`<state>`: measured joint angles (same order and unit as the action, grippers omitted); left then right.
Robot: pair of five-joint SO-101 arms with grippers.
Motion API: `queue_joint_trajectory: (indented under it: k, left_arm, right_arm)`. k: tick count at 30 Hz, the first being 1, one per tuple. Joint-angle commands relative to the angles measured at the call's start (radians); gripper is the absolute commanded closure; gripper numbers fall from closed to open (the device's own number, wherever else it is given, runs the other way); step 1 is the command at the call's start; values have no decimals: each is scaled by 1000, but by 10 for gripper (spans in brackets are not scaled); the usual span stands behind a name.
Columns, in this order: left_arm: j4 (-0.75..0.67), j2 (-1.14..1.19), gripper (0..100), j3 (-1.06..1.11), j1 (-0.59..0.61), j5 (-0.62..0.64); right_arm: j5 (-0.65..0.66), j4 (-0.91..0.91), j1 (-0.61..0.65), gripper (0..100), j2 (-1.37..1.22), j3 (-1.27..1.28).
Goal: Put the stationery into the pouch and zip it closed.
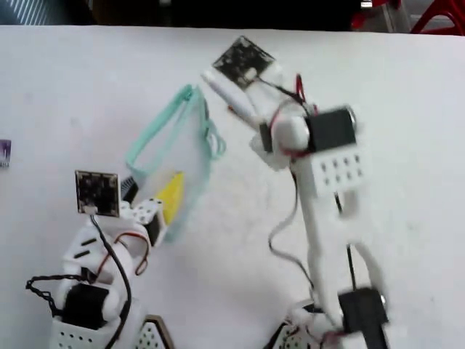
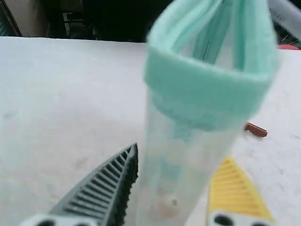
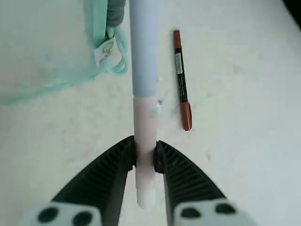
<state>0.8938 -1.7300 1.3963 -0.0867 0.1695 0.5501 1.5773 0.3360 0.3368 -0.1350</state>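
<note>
A translucent pouch (image 1: 178,142) with mint-green trim lies left of centre, its mouth (image 2: 211,61) gaping. My left gripper (image 2: 181,155) is shut on the pouch's near end, one grey finger (image 2: 108,188) and one yellow finger (image 2: 235,188) on either side; from above it sits at the pouch's near corner (image 1: 161,207). My right gripper (image 3: 146,143) is shut on a pale pink and blue pen (image 3: 143,56), held just right of the pouch's far end (image 1: 225,91). A brown pen (image 3: 181,77) lies on the table beside it, also visible past the pouch (image 2: 255,129).
The pouch's mint zipper cord with a small tag (image 3: 110,54) trails close to the held pen. A small purple object (image 1: 3,153) sits at the table's left edge. Red chair legs (image 1: 436,14) stand beyond the far edge.
</note>
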Motion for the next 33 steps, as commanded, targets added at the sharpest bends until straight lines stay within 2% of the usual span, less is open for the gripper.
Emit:
queue_joint_trajectory:
  k: [1, 7, 11, 13, 19, 23, 26, 33]
  left_arm:
    - [-43, -8, 755, -9, 2, 8]
    - [-43, -8, 755, -9, 2, 8]
    - [-43, -8, 755, -9, 2, 8]
    - [-43, -8, 755, -9, 2, 8]
    - [-43, -8, 755, -9, 5, 8]
    - [-43, -8, 755, -9, 7, 8]
    - [-43, -8, 755, -9, 7, 8]
    - [-44, -8, 755, -9, 7, 6]
  right_arm:
    - [-129, -117, 77, 981, 283, 92]
    - [-222, -288, 302, 981, 490, 103]
    - [-269, -455, 461, 981, 460, 104]
    - [-269, -550, 501, 981, 407, 104]
    - [-279, -809, 507, 981, 251, 186]
    - [-379, -970, 484, 981, 263, 354]
    - [-400, -1107, 467, 981, 302, 471]
    - [-402, -1096, 460, 981, 386, 563]
